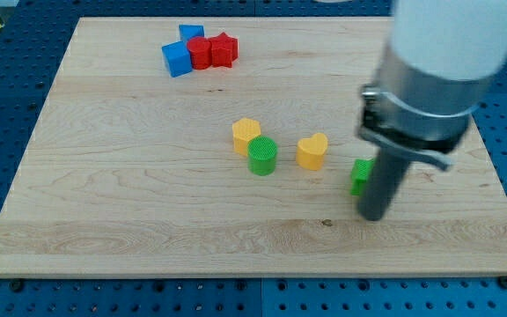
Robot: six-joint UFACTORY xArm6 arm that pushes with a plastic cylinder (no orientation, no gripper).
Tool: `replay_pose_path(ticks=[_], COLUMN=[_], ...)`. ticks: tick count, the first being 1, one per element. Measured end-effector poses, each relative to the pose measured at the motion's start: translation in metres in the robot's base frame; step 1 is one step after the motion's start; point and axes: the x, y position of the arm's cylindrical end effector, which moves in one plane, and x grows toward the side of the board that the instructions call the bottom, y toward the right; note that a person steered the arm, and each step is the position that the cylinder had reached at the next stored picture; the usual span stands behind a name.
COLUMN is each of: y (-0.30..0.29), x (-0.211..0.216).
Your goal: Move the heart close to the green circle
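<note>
The yellow heart [312, 151] lies near the board's middle, just right of the green circle [262, 156], with a small gap between them. A yellow block, roughly hexagonal [246, 135], touches the green circle's upper left. My tip [374, 214] rests on the board to the right of and below the heart, well apart from it. A green block [360, 176], partly hidden by the rod, sits against the rod's left side.
At the view's top left is a cluster: a blue cube [176, 58], another blue block [192, 33], a red block [201, 53] and a red star-like block [224, 49]. The wooden board [104, 202] ends at blue flooring on all sides.
</note>
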Motion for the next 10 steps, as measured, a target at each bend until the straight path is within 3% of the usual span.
replay_pose_path(ticks=[1, 2, 3, 4, 5, 7, 9, 10], y=[0.046, 0.045, 0.013, -0.045, -0.064, -0.051, -0.072, -0.074], x=[-0.012, -0.045, -0.074, -0.077, -0.083, -0.136, -0.096, -0.099])
